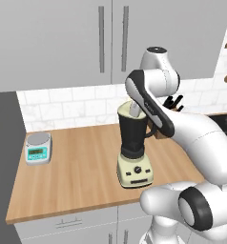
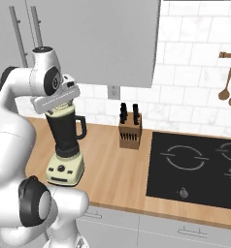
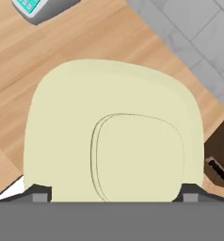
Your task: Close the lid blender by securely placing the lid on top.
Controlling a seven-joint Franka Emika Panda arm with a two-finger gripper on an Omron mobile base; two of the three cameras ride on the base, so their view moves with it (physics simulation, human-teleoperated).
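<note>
Progress: nearly done | pale cream-yellow round lid [image 3: 114, 136] with raised knob sits on the dark tapered blender [image 1: 133, 143] jar's mouth | gripper [image 3: 111, 197] spread wide either side of the lid, apparently gripping nothing | left: confirm seating, lift arm clear.

Big glossy white arm [image 1: 191, 138] rising out of the lower right of the left base view, smooth rounded shells all the way along, no cables or screws on show. Dark, nearly black bands at the joints: one round black cap low in the frame, another black strip running along the forearm segment near the centre. Over in the right base view, the same white links fill the left side, a round dark-grey joint disc up top and a black ring at the lower left
</note>
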